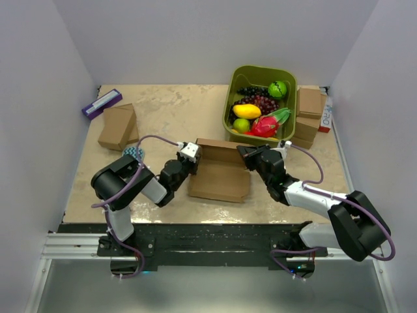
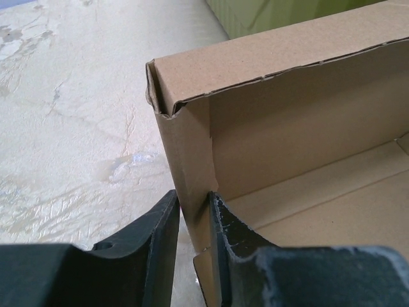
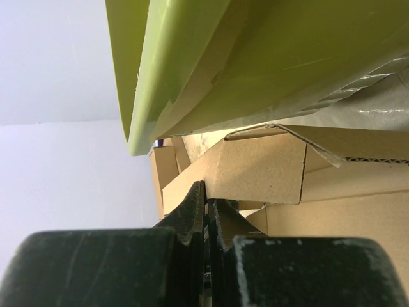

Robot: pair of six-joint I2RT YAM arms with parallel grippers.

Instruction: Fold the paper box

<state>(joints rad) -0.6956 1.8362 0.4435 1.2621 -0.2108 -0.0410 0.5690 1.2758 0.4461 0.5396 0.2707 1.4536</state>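
The plain brown corrugated cardboard paper box (image 1: pixel 220 179) lies at the middle of the table (image 1: pixel 169 111), closer to its near edge. Its far wall is raised and sits just in front of the olive-green plastic bin (image 1: pixel 260 69). I judge the side-wall stage is in hand. The left gripper (image 2: pixel 193 198) straddles the left wall near its crumpled far corner, jaws narrowly apart. Whether they pinch it I cannot tell. The right gripper (image 3: pixel 206 192) is pressed together on the thin cardboard of the right far corner flap. The next move calls for standing both side walls square and tucking the flaps without tearing that corner. The bin holds a yellow fruit (image 1: pixel 246 111), dark grapes (image 1: pixel 260 101), a red dragon fruit (image 1: pixel 264 126) and a green melon (image 1: pixel 277 89). The box shows only bare cardboard inside.
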